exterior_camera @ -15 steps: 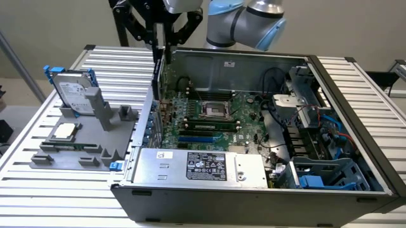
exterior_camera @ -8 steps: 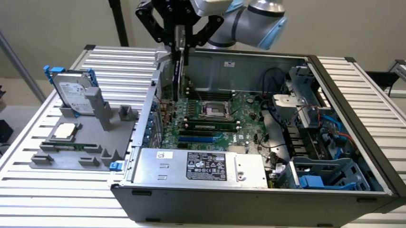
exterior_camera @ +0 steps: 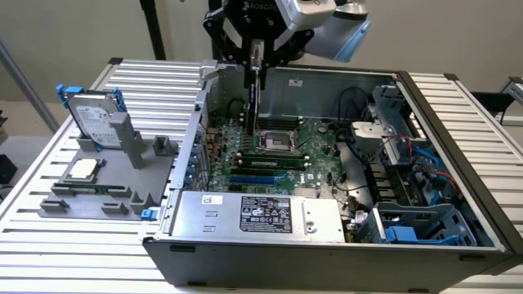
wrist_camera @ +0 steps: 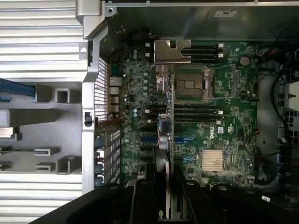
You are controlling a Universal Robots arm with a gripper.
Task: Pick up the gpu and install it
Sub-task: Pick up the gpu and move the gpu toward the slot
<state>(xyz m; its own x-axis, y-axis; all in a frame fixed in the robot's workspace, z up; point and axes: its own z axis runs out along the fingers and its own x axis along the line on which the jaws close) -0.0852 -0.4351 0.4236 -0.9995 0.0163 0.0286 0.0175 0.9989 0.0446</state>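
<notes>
Slatted metal table (exterior_camera: pixel 82 251) holds open computer case (exterior_camera: pixel 327 266); gripper (exterior_camera: pixel 256 61) clamped on gpu (exterior_camera: pixel 253 101), card upright over motherboard (exterior_camera: pixel 319 138), far side, exterior view's left of CPU socket (exterior_camera: pixel 274 142).

Exterior view set high and oblique over the open computer case (exterior_camera: pixel 327 263), wrist view aimed straight down at close range, motherboard (exterior_camera: pixel 317 136) shared by both.

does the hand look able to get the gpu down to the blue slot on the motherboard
Probably yes: the case is open, the hand holds the gpu above the motherboard, and nothing lies over the blue slot.
</notes>
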